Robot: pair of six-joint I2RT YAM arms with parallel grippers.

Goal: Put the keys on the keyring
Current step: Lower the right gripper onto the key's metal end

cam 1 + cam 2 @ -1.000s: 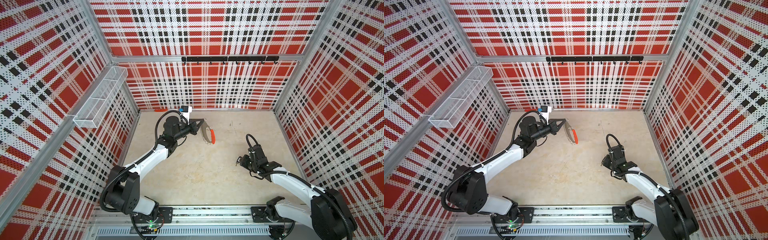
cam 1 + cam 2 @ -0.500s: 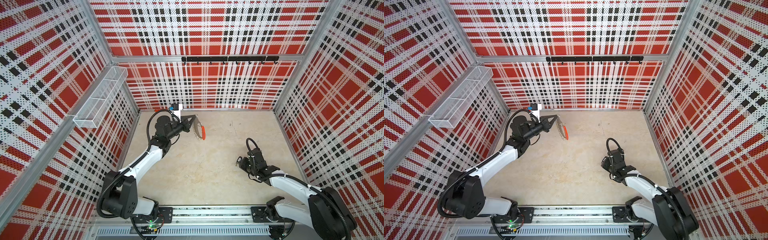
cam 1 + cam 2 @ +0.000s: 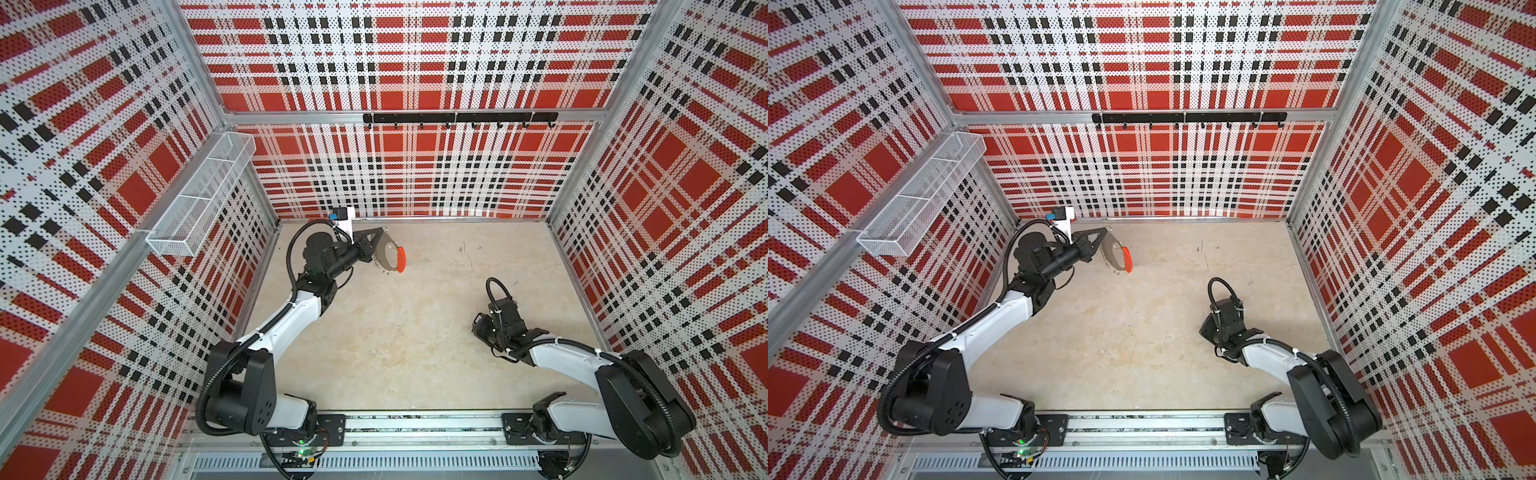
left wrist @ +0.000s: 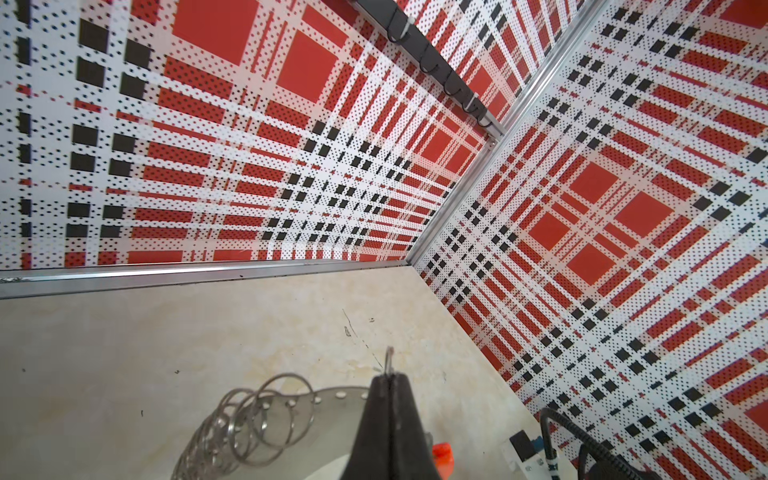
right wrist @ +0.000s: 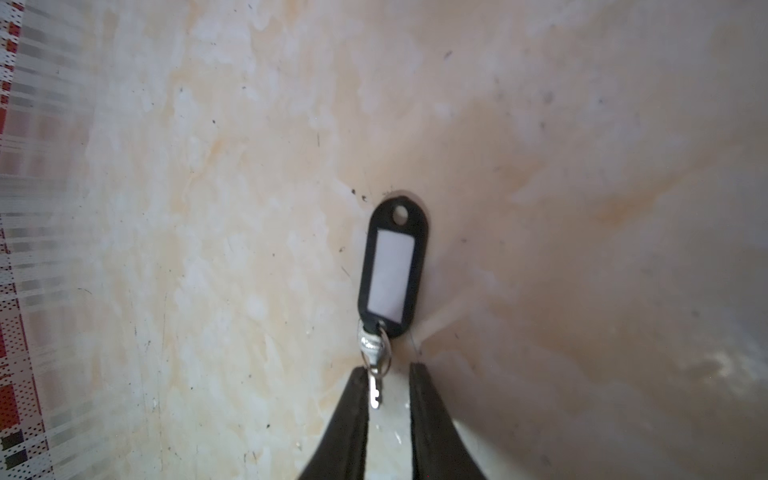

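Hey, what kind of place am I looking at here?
Likely a robot test cell, not a home: a left arm and right arm mounted on one base rail, a beige tabletop, and perforated red plaid walls boxing it in.

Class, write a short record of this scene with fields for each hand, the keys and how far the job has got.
Left hand: shut on the keyring, near the table's back left
Right hand: low over the table, jaws apart either side of the keys, at the metal end
Keys: flat on the table, black tag pointing away from the right hand
Progress: keys not yet on the keyring
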